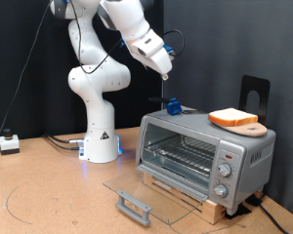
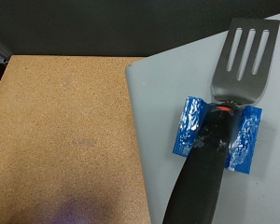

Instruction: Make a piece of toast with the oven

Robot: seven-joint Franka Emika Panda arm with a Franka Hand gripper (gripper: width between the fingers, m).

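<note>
The oven [image 1: 246,146] stands on the table at the exterior view's right. Its glass door [image 1: 151,193] lies folded down flat, and the wire rack [image 1: 181,156] inside is bare. The piece of toast [image 1: 232,117] rests on a round wooden board [image 1: 248,128] on the oven's top. A spatula in a blue holder [image 1: 174,107] lies on the top's other end. The gripper [image 1: 165,70] hangs in the air above that spatula, nothing between its fingers. The wrist view shows the spatula [image 2: 245,58], its blue holder [image 2: 191,131] and the grey oven top [image 2: 168,84]; no fingers show there.
The robot's white base [image 1: 100,136] stands to the oven's left in the exterior view. A small black-and-white box [image 1: 8,143] with cables sits at the far left. A black upright stand [image 1: 256,96] rises behind the oven. The door's bar handle [image 1: 133,206] juts out over the table.
</note>
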